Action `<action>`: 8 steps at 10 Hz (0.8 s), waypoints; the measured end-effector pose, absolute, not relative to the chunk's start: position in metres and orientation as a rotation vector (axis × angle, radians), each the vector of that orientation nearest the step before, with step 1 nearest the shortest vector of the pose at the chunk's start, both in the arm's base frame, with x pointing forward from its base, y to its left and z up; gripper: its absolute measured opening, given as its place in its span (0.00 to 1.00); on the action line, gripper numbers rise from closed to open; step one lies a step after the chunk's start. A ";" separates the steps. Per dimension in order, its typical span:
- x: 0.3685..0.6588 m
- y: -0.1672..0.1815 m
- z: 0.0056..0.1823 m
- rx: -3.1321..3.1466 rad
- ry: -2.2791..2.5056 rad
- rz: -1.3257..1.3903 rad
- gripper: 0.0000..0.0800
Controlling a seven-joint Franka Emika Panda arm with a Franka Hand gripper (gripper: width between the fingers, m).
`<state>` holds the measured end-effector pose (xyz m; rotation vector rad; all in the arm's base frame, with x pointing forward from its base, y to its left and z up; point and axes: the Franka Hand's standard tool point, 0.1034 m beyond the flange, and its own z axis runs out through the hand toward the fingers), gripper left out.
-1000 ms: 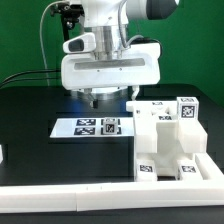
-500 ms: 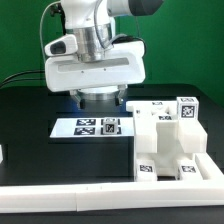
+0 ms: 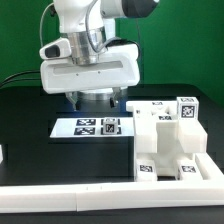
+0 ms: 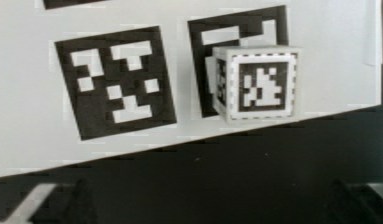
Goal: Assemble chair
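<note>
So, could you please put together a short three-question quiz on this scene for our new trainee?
1. True or false: the small white tagged block rests on the flat white marker board.
2. Where do the white chair parts stand? A) the exterior view's left B) the exterior view's right
3. Fill in: the black table is edged in front by a white ____.

Key: 1 true; 2 B; 3 rail.

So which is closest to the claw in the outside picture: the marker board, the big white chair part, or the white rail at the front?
1. Marker board, right under the claw.
2. Chair part, off to the exterior view's right.
3. Rail, along the table's front edge.
</note>
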<state>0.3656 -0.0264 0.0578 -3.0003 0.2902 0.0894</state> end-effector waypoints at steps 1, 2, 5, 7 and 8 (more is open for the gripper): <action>0.369 -0.029 0.060 -2.943 0.339 0.181 0.81; 0.386 -0.036 0.066 -2.920 0.369 0.202 0.81; 0.423 -0.047 0.075 -2.878 0.378 0.265 0.81; 0.423 -0.062 0.055 -2.897 0.369 0.281 0.81; 0.418 -0.067 0.046 -2.903 0.386 0.285 0.81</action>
